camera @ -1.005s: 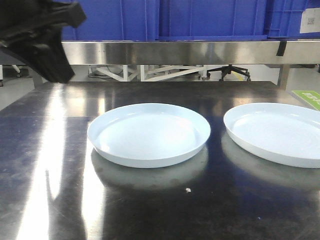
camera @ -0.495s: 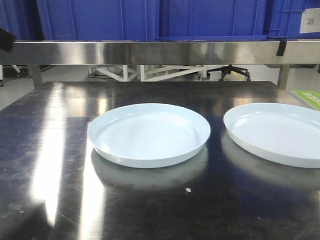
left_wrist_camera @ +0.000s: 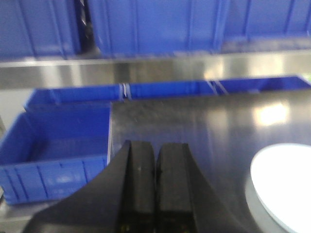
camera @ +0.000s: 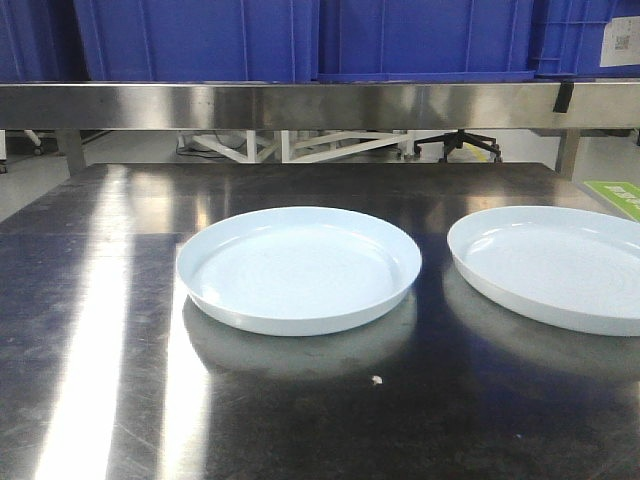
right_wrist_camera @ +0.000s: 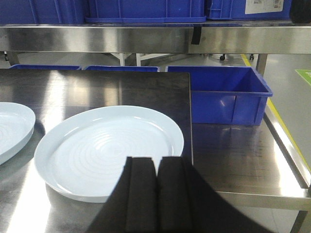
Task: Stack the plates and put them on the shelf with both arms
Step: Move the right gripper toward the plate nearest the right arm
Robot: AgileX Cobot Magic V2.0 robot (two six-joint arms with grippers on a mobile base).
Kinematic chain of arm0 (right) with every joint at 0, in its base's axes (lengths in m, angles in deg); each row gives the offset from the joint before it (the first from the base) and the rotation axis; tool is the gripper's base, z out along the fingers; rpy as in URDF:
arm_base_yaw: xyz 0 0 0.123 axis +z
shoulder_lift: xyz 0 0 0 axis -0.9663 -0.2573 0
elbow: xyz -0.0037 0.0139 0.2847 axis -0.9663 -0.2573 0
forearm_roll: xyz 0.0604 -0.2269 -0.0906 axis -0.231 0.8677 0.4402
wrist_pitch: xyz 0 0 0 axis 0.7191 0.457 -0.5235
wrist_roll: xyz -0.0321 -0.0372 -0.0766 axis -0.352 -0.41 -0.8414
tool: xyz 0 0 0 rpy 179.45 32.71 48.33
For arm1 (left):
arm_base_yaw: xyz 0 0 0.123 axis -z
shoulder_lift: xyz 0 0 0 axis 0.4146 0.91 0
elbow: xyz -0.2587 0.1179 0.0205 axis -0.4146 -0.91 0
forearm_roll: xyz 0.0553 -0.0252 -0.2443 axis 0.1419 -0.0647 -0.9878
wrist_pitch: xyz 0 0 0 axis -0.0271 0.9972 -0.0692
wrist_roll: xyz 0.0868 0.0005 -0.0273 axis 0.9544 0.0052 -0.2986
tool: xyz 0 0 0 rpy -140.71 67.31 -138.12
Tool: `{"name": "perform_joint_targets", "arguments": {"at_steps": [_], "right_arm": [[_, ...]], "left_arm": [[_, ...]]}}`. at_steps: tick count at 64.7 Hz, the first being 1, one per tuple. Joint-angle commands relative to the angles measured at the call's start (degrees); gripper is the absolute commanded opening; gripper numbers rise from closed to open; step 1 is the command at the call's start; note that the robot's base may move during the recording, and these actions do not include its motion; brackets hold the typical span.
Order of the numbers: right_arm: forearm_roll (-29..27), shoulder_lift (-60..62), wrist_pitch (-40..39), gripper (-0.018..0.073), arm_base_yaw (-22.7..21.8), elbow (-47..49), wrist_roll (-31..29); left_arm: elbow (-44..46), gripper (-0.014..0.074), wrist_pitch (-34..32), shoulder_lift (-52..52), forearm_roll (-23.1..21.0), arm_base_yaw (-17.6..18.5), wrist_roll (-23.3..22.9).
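The fingers [left_wrist_camera: 141, 179] of the left gripper [left_wrist_camera: 156, 148] are pressed together with nothing between them. The fingers [right_wrist_camera: 172, 194] of the right gripper [right_wrist_camera: 156, 162] are pressed together too, and they hold nothing. Near the front of the dark shiny table [camera: 100, 330] lies a tiny pale speck [camera: 376, 380]. A bit farther back, the left plate [camera: 298, 268] and the right plate [camera: 560, 265] sit flat on the table, side by side with a gap between them. The left one is near the middle. The right one is close to the table's right edge, just past the right gripper. An open blue crate [right_wrist_camera: 226, 94] sits to the right of the table. Far behind, the shelf [camera: 300, 105] runs across, higher than the table. Big blue crates [camera: 420, 35] stand on top of it.
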Motion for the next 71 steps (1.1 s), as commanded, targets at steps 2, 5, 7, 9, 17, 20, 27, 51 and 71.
{"name": "perform_joint_targets", "arguments": {"at_steps": [2, 5, 7, 9, 17, 20, 27, 51, 71], "right_arm": [[0.08, 1.06, -4.99, 0.0048, -0.34, -0.08, -0.21], [0.41, 1.06, -5.00, 0.0048, -0.34, -0.08, -0.61], [1.45, 1.06, -4.86, 0.0048, -0.34, -0.08, -1.20], [1.78, 1.06, -4.80, 0.0048, -0.34, -0.08, -1.27], [1.78, 1.06, -5.19, 0.0048, -0.34, -0.08, -1.27], [1.78, 1.06, -5.85, 0.0048, -0.34, -0.08, -1.27], [1.98, 1.06, -7.70, 0.0048, -0.40, -0.08, -1.56], [0.15, -9.35, 9.91, 0.0048, -0.29, 14.11, -0.53], [-8.36, -28.53, 24.25, 0.0048, -0.29, 29.59, -0.51]], "left_arm": [[1.58, 0.0082, -5.28, -1.43, 0.11, -1.42, -0.54], [1.58, 0.0082, -5.28, -2.00, 0.11, -2.03, -0.54], [1.58, 0.0082, -5.44, -2.29, 0.11, -2.63, -0.54], [1.58, 0.0082, -5.57, -2.40, 0.11, -3.17, -0.54], [1.58, 0.0082, -5.71, -2.44, 0.11, -4.09, -0.54], [1.58, 0.0082, -5.71, -2.44, 0.11, -4.09, -0.54], [1.48, 0.0082, -5.71, -2.44, 0.11, -4.09, -0.54], [1.35, 0.0082, -5.27, -2.44, 0.11, -4.09, -0.54], [1.35, 0.0082, -5.27, -2.44, 0.11, -4.09, -0.54]]}}
